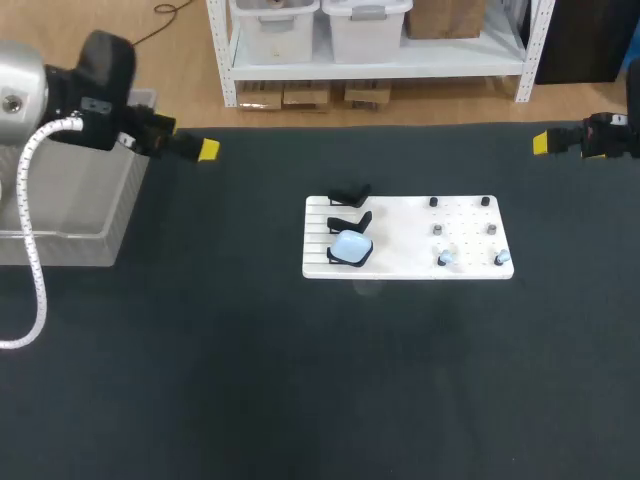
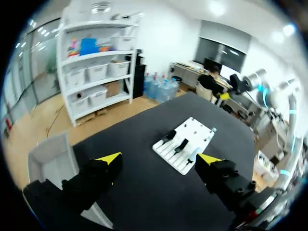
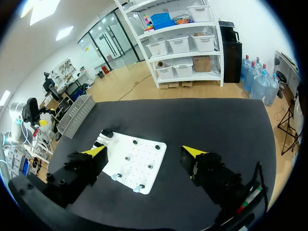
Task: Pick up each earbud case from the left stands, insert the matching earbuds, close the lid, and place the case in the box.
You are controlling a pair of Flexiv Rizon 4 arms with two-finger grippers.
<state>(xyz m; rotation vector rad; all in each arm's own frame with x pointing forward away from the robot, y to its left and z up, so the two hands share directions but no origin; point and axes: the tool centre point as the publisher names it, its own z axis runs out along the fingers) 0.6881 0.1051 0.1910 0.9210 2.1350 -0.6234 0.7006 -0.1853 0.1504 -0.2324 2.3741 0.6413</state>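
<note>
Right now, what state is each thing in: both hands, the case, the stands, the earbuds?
Left hand: open, empty.
Right hand: open, empty.
Blue case: on the near stand, lid unclear.
Other two stands: empty.
Earbuds: both on the white board, uncased.

We're looking in on a robotics lab, a test cell by the look of it. Two robot arms are flanking a wide bench [image 1: 250, 380] that's wearing a dark matte cover. The left arm [image 1: 40, 90] is trailing a white ribbed hose [image 1: 30, 250], and the right arm [image 1: 610, 135] is poking in at the far corner. The left hand [image 2: 159, 161] and the right hand [image 3: 147, 151] are showing bright yellow fingertips, spread wide. Mid-bench, a white fixture board [image 1: 400, 262] is lying flat, carrying black stands [image 1: 350, 222] on one side and small pegs [image 1: 437, 230] on the other. A clear box [image 1: 70, 250] is sitting at the left edge.
</note>
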